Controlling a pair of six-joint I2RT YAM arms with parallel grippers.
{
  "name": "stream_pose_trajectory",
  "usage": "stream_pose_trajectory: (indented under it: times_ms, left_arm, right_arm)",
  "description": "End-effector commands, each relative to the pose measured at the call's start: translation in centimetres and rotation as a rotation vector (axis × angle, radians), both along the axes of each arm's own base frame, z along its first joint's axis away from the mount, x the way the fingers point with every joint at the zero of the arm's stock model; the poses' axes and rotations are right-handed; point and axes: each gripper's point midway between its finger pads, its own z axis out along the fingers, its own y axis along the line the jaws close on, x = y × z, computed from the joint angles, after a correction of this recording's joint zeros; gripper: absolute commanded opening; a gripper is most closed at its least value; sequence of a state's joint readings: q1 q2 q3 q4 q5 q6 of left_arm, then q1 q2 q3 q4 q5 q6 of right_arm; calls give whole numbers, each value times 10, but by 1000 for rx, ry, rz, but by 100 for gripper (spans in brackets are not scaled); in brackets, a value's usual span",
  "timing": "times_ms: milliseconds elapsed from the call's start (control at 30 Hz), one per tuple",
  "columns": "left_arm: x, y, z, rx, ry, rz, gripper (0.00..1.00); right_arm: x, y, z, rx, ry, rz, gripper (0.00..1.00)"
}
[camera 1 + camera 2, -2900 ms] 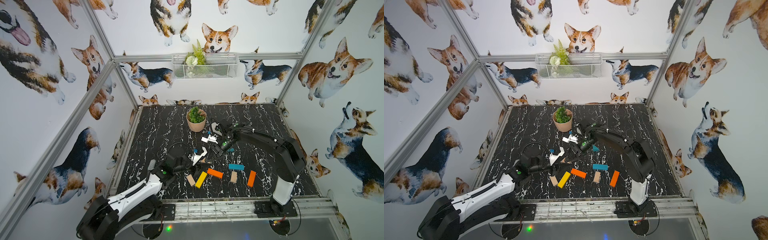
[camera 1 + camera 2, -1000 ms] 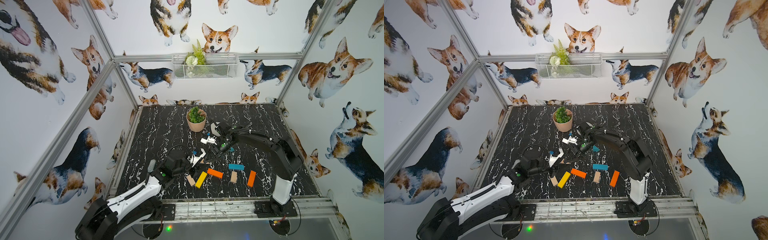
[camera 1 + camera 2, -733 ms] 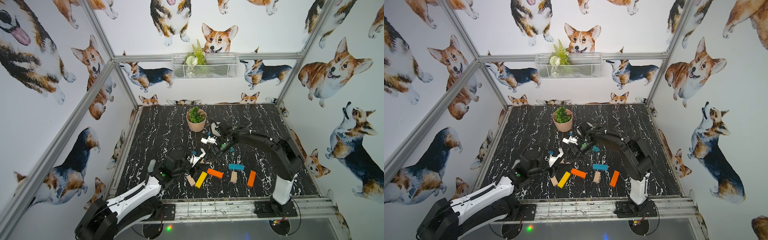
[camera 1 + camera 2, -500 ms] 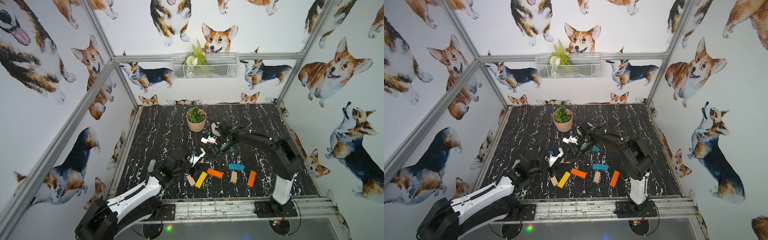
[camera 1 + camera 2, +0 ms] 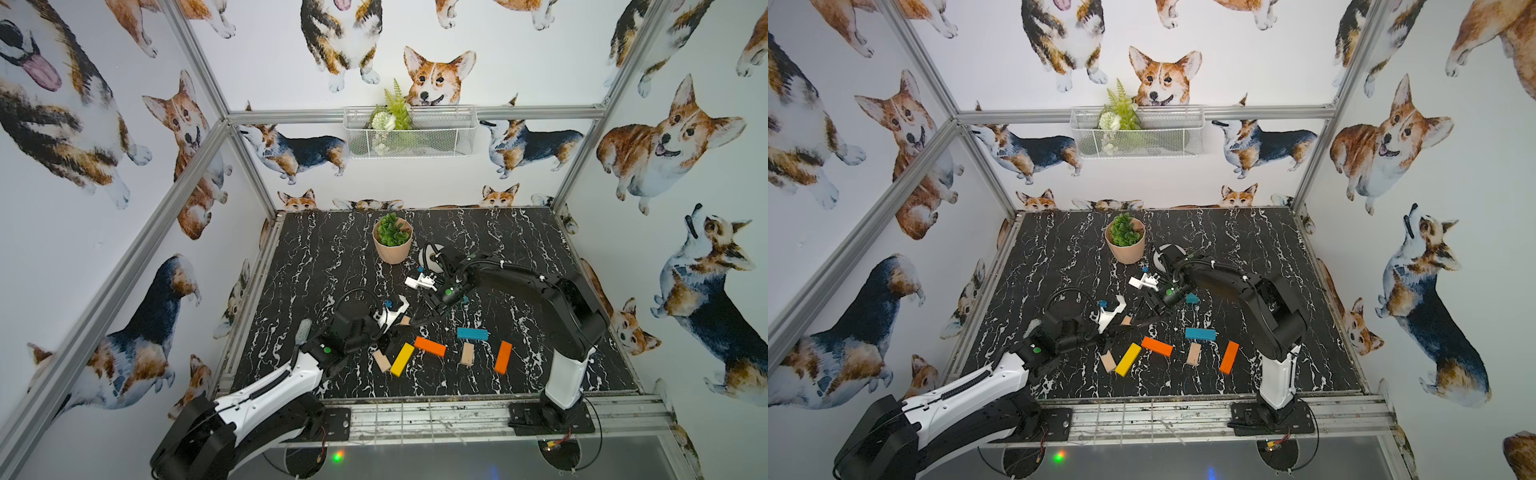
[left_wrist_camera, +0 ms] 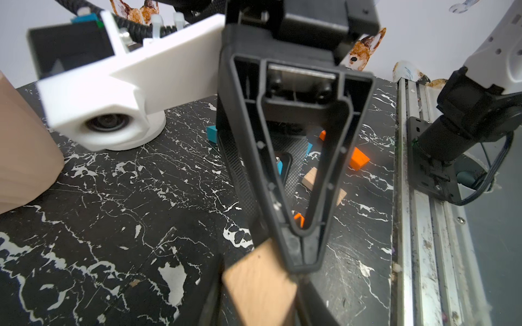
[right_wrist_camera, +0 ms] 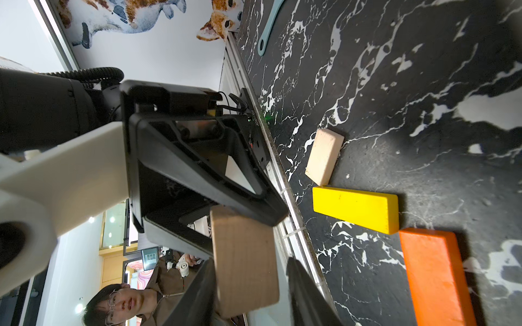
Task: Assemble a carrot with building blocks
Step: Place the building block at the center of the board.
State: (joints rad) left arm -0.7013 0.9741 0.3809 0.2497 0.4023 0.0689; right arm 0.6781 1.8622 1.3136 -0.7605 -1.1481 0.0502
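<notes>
Black marbled tabletop (image 5: 316, 257) fills the lower half of both top views. No carrot stands on it yet: the yellow bar (image 5: 402, 359), orange bars (image 5: 430, 346), blue bar (image 5: 472, 333) and short wood blocks (image 5: 467, 353) lie scattered across the lower middle. Just above them, near the frame's centre, both arms meet at one plain-wood piece (image 5: 405, 320) held off the table. The likely danger is a drop or a twist: with two grippers on one small piece, any sideways pull could lever it loose onto the bars below. The left gripper (image 6: 258, 299) is clamped on the piece, with a finger against each face. The right gripper (image 7: 250, 271) has its jaws partly apart, one finger touching the piece and the other showing a gap.
</notes>
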Motion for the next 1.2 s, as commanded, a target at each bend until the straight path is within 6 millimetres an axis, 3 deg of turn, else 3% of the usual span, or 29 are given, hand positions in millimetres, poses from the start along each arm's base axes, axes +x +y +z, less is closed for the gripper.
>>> stream_pose_trajectory:
  times_ms: [0,267,433,500,733,1000,1167]
  left_arm:
    - [9,-6,29,-80,-99,6,9]
    - [11,-3,29,-85,-120,26,9]
    - [12,-3,26,-80,-122,31,24]
    - [12,-3,26,-81,-122,28,35]
    - [12,-5,25,-81,-117,22,47]
    - [13,-8,19,-73,-103,13,45]
    - [14,-9,15,-64,-95,10,35]
  right_arm:
    - [5,-7,-19,-89,-40,-16,42]
    - [7,-4,-14,-71,-52,-24,42]
    - [7,-4,-14,-65,-51,-24,36]
    - [7,-4,-14,-66,-50,-23,34]
    - [6,-4,-16,-64,-47,-22,28]
    - [9,-2,-16,-57,-50,-29,24]
    - [11,2,-14,-37,-45,-28,22]
